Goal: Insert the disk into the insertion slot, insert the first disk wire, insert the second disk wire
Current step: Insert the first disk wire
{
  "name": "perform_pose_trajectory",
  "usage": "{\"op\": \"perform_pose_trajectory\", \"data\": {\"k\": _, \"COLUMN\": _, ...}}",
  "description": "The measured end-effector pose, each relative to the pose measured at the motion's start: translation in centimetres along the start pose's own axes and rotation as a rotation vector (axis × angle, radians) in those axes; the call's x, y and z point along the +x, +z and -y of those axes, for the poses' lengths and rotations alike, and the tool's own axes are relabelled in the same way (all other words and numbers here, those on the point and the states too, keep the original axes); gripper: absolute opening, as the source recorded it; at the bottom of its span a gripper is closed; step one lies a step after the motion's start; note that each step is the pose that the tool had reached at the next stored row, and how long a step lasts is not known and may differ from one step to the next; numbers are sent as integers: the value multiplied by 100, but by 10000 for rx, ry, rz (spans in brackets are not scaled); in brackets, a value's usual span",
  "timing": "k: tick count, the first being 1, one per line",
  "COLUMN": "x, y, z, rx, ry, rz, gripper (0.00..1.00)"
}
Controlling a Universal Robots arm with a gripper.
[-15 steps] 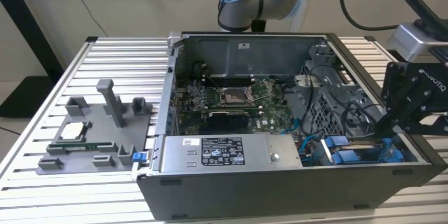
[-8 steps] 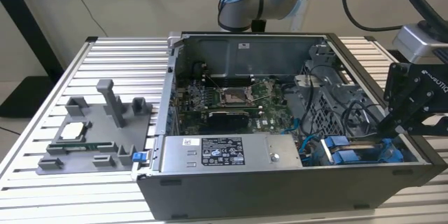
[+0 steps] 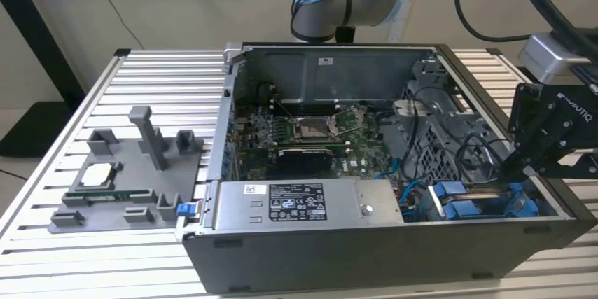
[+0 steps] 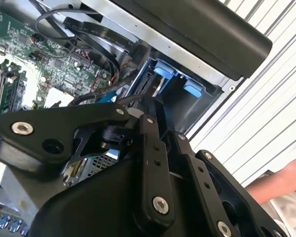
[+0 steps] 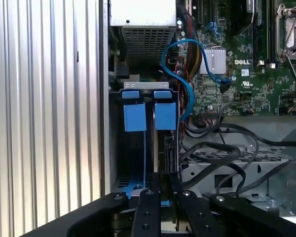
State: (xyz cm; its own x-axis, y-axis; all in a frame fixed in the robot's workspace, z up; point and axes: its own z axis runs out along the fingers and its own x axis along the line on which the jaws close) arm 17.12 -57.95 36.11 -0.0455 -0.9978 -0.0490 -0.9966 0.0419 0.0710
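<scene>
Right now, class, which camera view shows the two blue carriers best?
The first wrist view: both blue carriers stand side by side, face on and unblocked. The exterior view shows them at a slant in a corner of the case. The second wrist view shows their blue tabs obliquely.

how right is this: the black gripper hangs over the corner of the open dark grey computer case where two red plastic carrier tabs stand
One slip: the two plastic carrier tabs are bright blue, not red, as the first wrist view shows. The black gripper does hang over that corner of the open dark grey computer case.
</scene>
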Motion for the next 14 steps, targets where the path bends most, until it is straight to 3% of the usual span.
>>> {"op": "perform_pose_trajectory", "data": {"k": 14, "x": -43, "y": 144, "z": 8, "rx": 5, "ry": 54, "rz": 1, "gripper": 0}}
